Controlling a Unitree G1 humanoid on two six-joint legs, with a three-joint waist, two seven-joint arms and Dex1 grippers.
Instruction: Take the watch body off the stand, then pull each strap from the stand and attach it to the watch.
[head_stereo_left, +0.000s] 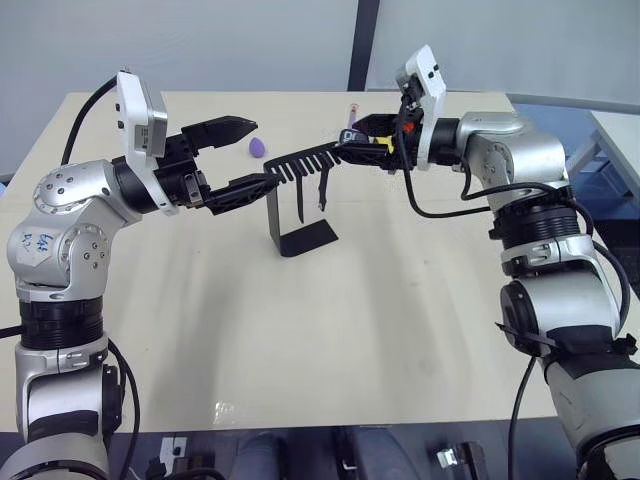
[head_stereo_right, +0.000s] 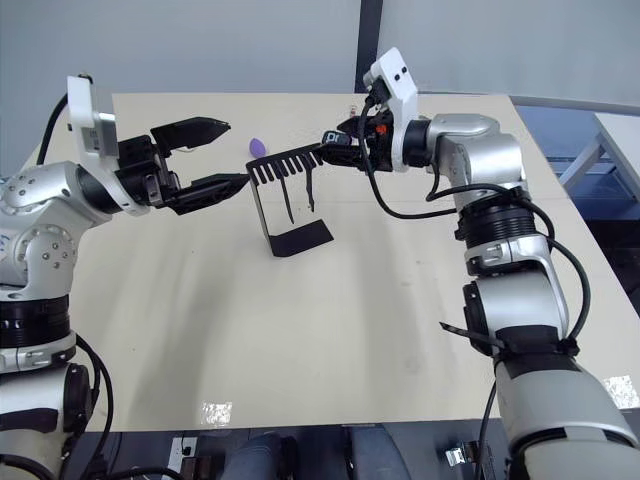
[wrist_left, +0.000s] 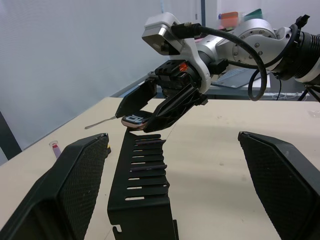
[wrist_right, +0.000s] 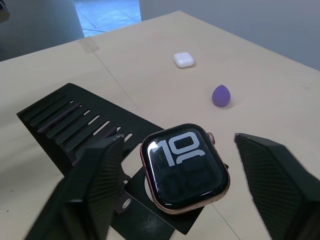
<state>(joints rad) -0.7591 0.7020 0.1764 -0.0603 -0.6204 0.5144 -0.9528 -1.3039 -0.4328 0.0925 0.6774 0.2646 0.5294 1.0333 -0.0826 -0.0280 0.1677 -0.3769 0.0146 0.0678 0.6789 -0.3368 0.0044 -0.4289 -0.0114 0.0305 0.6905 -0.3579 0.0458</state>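
The stand (head_stereo_left: 300, 200) sits on the beige table (head_stereo_left: 330, 330), toward the far edge and about midway between the left and right edges, its flat base on the surface and its slotted top arm rising toward the far right. The watch body (wrist_right: 185, 167) lies on the end of that arm, screen up and lit with large white digits, its rim a rosy metallic tone. The right gripper (wrist_right: 175, 185) is at the arm's end with its fingers spread wide to either side of the watch body, not closed on it; whether either finger touches the case cannot be told. Two dark straps (head_stereo_left: 310, 195) hang down from slots in the arm, side by side, their lower ends above the base. The left gripper (head_stereo_left: 235, 155) hovers just beside the near, lower end of the slotted arm, fingers parted and holding nothing. Farther back on the table lie a small purple teardrop-shaped piece (wrist_right: 221, 95) and, beyond it, a white pebble-shaped case (wrist_right: 183, 59), the two apart from each other and from the stand.
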